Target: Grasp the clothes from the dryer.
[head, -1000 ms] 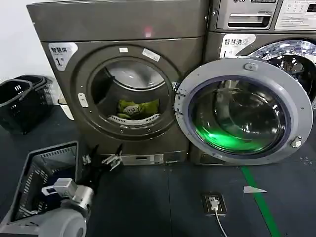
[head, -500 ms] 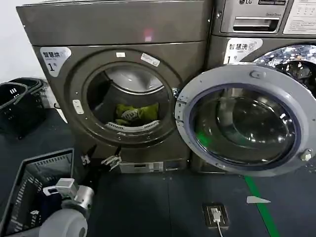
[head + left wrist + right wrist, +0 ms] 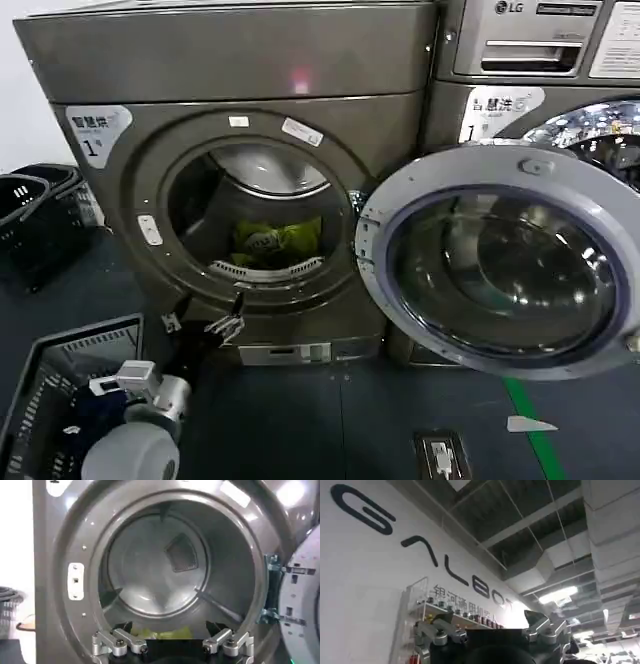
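Note:
The dryer (image 3: 230, 70) is the large grey-bronze machine with a label marked "1" and a round porthole. Its silver-rimmed glass door (image 3: 500, 262) hangs open to the right. The clothes (image 3: 276, 238), a lime yellow-green bundle, lie at the bottom front of the drum. My left gripper (image 3: 203, 320) is open, low in front of the dryer, below the porthole rim and outside the drum. In the left wrist view the left gripper (image 3: 169, 627) faces into the drum, with the clothes (image 3: 160, 632) showing between its spread fingers. My right gripper (image 3: 482, 622) is open and empty, pointing up at a ceiling.
A grey wire basket (image 3: 40, 375) with dark fabric (image 3: 95, 412) in it stands on the floor at my lower left. Black baskets (image 3: 30, 205) are stacked left of the dryer. An LG machine (image 3: 530, 50) stands to the right, and a floor socket (image 3: 440, 455) lies below the door.
The head view has closed in on the dryer, so the porthole looks larger. The green glow on the door glass is gone. The left gripper stays open below the porthole.

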Robot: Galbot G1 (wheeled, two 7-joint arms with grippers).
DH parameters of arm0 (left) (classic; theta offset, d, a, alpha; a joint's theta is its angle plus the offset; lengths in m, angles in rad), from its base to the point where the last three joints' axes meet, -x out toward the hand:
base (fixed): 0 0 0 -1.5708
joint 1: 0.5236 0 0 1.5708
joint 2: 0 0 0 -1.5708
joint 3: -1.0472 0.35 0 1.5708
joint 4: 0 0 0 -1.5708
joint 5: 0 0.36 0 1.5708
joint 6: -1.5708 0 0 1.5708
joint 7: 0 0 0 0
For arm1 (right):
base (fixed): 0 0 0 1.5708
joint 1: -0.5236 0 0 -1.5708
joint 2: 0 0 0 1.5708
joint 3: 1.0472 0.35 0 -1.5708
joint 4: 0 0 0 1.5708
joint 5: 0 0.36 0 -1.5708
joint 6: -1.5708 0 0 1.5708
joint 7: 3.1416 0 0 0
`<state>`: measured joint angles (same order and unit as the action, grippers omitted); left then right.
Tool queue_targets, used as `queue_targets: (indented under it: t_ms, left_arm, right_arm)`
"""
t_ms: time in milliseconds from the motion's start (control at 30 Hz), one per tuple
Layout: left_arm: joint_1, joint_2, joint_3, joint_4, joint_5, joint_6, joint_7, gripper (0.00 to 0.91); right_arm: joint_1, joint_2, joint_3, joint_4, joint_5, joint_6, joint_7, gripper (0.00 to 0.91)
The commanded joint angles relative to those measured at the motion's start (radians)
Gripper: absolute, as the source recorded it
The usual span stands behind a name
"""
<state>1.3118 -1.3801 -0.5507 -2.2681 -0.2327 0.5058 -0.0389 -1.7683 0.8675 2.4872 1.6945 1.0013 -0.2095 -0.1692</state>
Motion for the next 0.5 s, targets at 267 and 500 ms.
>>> queue_targets:
  t_ms: [267, 500]
  left_arm:
    - [-0.003, -0.002, 0.0, 0.004, 0.011, -0.001, 0.007, 0.907]
    - [-0.003, -0.003, 0.007, 0.006, 0.019, -0.008, 0.018, 0.907]
  right_arm:
    - [0.001, 0.003, 0.004, -0.005, -0.001, 0.002, -0.005, 0.907]
    - [0.002, 0.005, 0.006, -0.004, -0.001, 0.003, -0.01, 0.907]
